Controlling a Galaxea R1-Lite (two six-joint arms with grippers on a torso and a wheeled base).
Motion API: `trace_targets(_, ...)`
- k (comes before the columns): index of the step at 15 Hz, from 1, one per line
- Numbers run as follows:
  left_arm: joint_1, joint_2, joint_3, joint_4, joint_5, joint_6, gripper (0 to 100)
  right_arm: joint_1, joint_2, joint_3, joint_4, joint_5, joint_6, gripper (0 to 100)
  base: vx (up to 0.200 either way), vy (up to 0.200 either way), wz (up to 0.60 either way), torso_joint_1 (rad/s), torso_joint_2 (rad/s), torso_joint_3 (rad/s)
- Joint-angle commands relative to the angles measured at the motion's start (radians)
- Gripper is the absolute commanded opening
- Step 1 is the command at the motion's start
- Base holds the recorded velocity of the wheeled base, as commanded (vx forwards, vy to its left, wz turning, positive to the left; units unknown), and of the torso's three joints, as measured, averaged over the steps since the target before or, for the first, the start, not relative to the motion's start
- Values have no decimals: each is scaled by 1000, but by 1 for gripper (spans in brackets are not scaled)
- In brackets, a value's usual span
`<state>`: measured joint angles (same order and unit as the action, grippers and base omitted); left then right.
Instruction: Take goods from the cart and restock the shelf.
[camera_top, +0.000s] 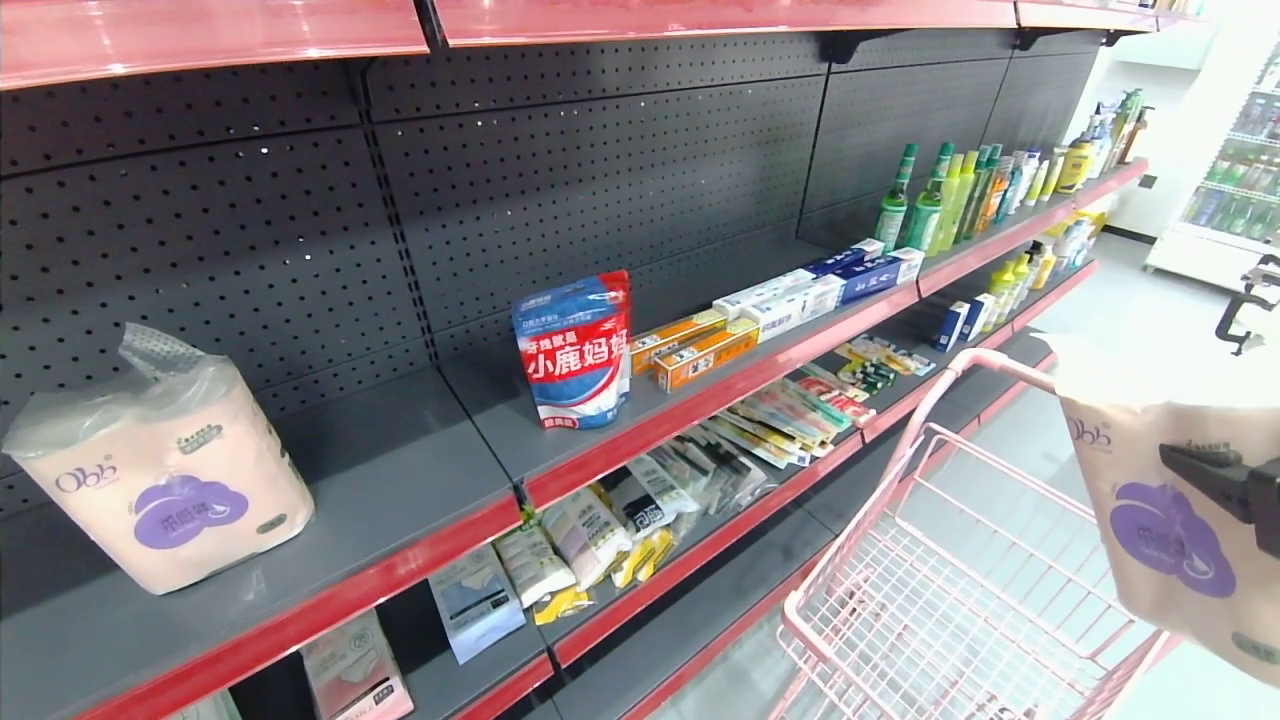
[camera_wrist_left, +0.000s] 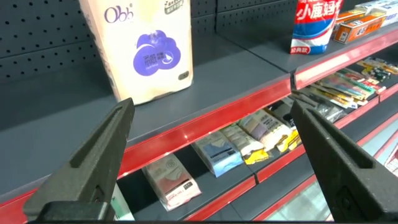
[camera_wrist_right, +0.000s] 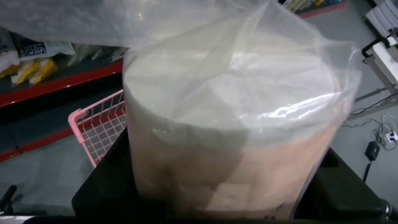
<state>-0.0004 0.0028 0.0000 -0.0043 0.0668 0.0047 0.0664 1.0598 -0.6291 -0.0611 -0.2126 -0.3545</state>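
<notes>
Item: tissue pack (camera_top: 1150, 560), lower right of frame, above pink cart (camera_top: 930, 610), clamped in right hand (camera_wrist_right: 230, 193). Spare: left hand (camera_wrist_left: 211, 155), fingers wide, nothing held. Handling advice: carry level to bare shelf (camera_top: 400, 470), centre-left, beside shelved pack (camera_top: 170, 480); set upright behind the red lip, then release.

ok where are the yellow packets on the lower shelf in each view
head: yellow packets, one level below the pouch.
left wrist: same packets, framed by the open left gripper.
right wrist: likely them, beyond the cart, beside the held pack.
shared: the red shelf edge in front of them.
</notes>
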Motion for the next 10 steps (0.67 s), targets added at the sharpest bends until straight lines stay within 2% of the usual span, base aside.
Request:
trace_targets(1, -1, 0, 0, 0, 1, 0, 100, -11, -3, 6, 0, -1, 0, 0, 0, 0, 0, 0, 0, 0)
trace_targets(6, 0, 0, 0, 0, 1, 0, 100, -11, -12, 12, 0, -1, 0, 0, 0, 0, 0, 0, 0, 0)
trace_targets(10, -1, 0, 0, 0, 1, 0, 100, -19, -24, 16, 0, -2, 0, 0, 0, 0, 600, 1, 2, 0)
